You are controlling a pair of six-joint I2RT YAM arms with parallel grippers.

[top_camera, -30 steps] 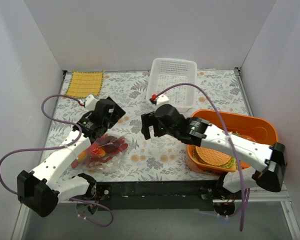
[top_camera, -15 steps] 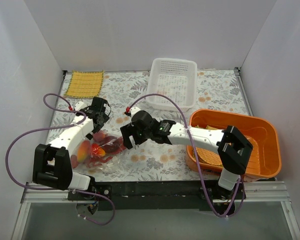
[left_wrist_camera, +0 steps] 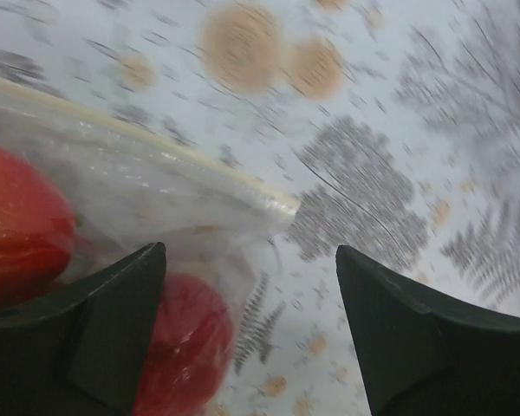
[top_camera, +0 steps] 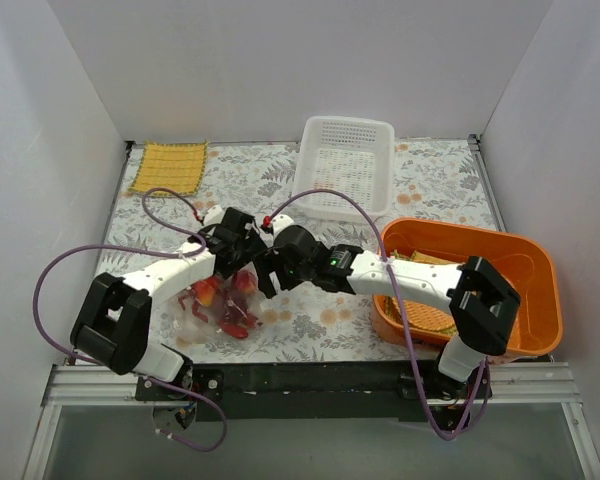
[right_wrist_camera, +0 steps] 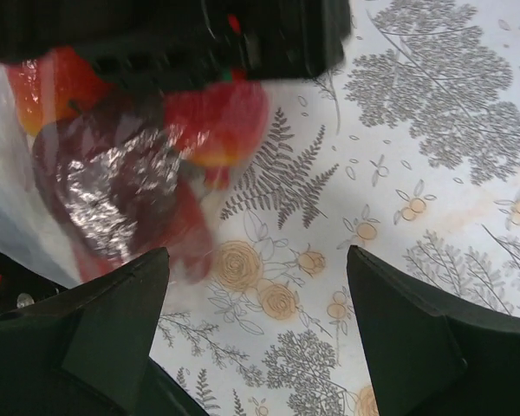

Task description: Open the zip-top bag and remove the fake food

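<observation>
Clear crinkly zip-top bag [top_camera: 218,308], red-orange plastic fake food [top_camera: 211,292] inside, near-left of white perforated basket [top_camera: 348,122], left gripper [left_wrist_camera: 251,260] jaws apart w/ bag corner btwn, right gripper [right_wrist_camera: 256,260] spread wide beside bag.

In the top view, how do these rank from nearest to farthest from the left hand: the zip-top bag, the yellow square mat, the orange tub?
1. zip-top bag, directly at the left hand, front left.
2. yellow square mat, back left corner.
3. orange tub, far right side.
</observation>
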